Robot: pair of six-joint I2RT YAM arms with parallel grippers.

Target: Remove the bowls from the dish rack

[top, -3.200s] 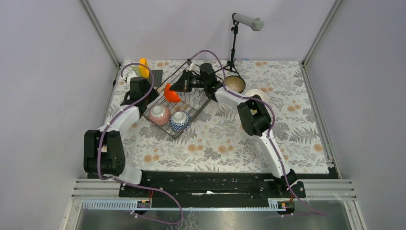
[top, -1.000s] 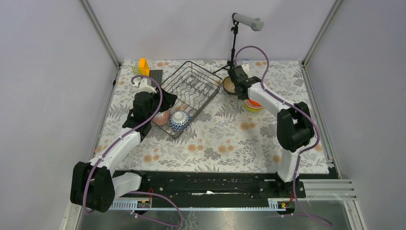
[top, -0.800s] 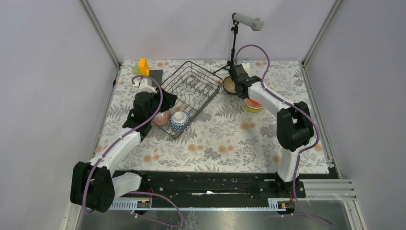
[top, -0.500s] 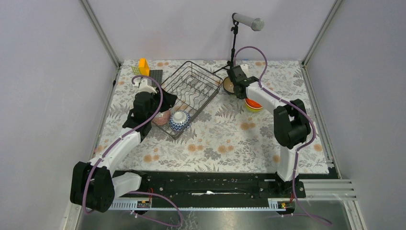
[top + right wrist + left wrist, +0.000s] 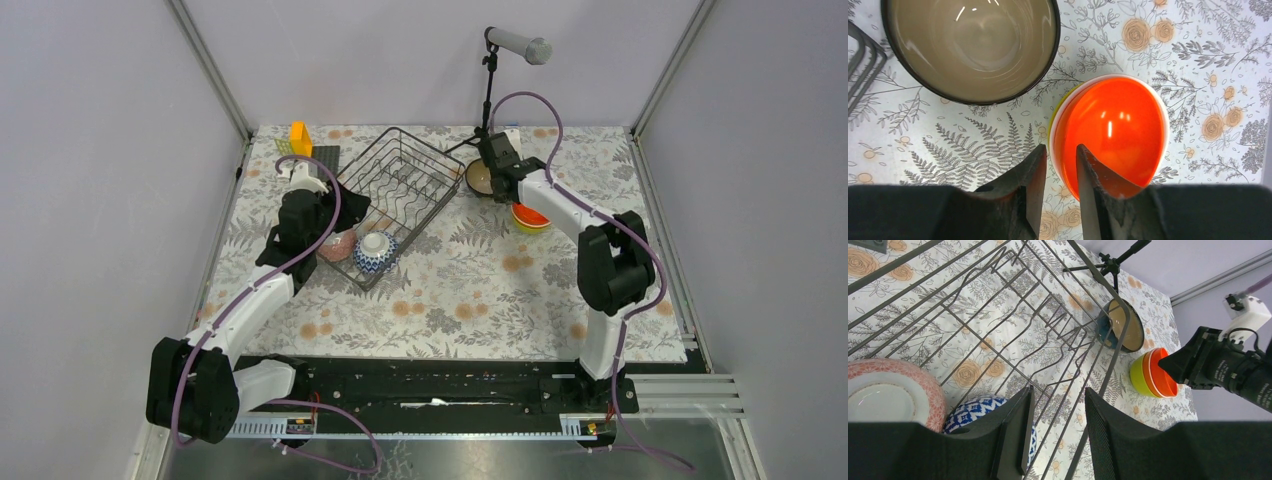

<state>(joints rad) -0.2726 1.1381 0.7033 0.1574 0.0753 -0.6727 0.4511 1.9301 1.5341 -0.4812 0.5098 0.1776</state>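
The dark wire dish rack (image 5: 400, 180) holds a pink speckled bowl (image 5: 335, 246) and a blue-and-white bowl (image 5: 375, 252) at its near end. Both show in the left wrist view, pink (image 5: 888, 400) and blue-and-white (image 5: 973, 410). My left gripper (image 5: 1057, 395) is open and empty above the rack's wires, next to the blue-and-white bowl. Right of the rack stand a teal bowl with a beige inside (image 5: 973, 45) and an orange bowl (image 5: 1113, 130) nested in a yellow-green bowl (image 5: 1137, 376). My right gripper (image 5: 1060, 160) hovers over that stack's left rim, jaws slightly apart, holding nothing.
A yellow-orange block (image 5: 300, 138) and a flat dark square plate (image 5: 326, 160) lie at the back left. A microphone on a tripod (image 5: 490, 100) stands behind the teal bowl. The floral cloth (image 5: 450, 300) covers the table, and grey walls close in on three sides.
The right gripper carried the orange bowl out of the rack onto the yellow-green bowl and let go. The left arm came over the rack's near left. Both arms barely moved in the last second.
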